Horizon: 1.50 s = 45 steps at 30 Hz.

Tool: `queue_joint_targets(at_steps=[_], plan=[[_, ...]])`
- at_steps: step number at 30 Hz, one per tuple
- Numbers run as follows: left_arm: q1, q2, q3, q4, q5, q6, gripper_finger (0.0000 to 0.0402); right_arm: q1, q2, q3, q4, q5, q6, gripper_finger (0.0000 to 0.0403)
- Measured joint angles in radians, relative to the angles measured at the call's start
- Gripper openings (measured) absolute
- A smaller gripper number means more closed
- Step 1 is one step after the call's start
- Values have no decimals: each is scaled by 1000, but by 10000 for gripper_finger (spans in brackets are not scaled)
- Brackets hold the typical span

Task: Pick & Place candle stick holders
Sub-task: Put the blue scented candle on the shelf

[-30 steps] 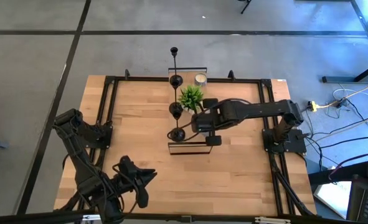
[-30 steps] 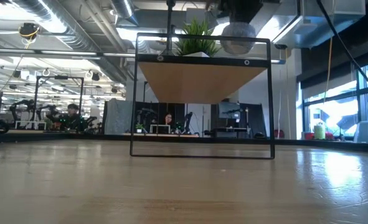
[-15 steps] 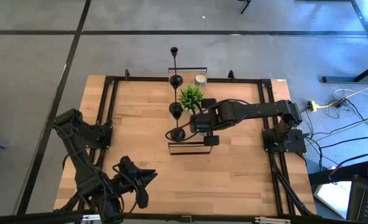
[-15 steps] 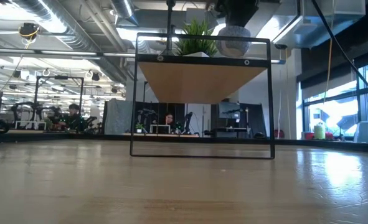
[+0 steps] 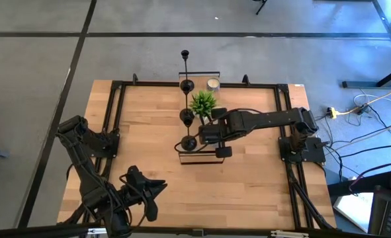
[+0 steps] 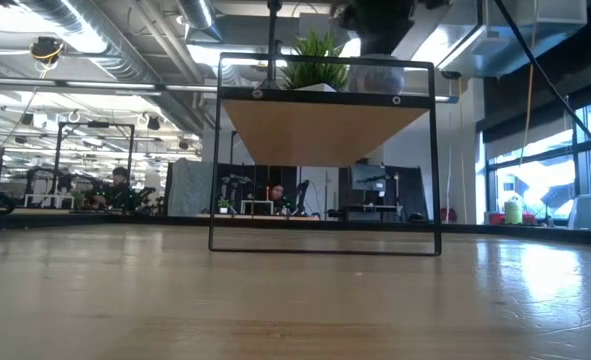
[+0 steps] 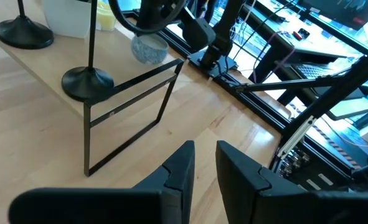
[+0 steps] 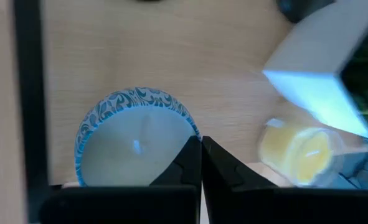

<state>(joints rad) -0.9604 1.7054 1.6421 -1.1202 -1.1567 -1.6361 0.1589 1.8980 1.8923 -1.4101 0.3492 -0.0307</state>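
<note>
A: Right arm has crept left along the raised shelf over the last second — its wrist now sits over the shelf's near end, closer to the nearest holder than before. Left arm has not changed.

B: Finger state, right gripper?

A: Pressed together, a bowl's rim between them. It holds a blue-patterned white bowl by the rim, with a yellow candle beside that. No holder in its grasp.

B: And the left gripper?

A: Parked at the table's near-left corner, well apart from the shelf. Fingers a narrow gap apart, empty.

B: Where are the candle stick holders?

A: All three stand upright in a row along the left side of the wooden shelf. Nearest base is just beside the right wrist; the middle one is next to the green plant; the far base is at the shelf's back end near a white candle. The tall stem appears to lean past the back edge — that may be only the camera's angle.

B: Progress?

A: Judging from this alone, early. No holder is lifted or gripped, and I cannot tell whether the row is the start or the goal. If they are still to be moved, all three picks remain.

B: Next need?

A: Fingers must spread before closing on a thin stem; the stems look easy to tip.
</note>
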Motion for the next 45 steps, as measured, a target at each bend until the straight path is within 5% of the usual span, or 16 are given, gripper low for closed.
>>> queue_joint_targets(at_steps=[45], plan=[[0, 0, 0, 61, -13, 77, 61, -3, 38, 0, -27, -19, 30, 0]])
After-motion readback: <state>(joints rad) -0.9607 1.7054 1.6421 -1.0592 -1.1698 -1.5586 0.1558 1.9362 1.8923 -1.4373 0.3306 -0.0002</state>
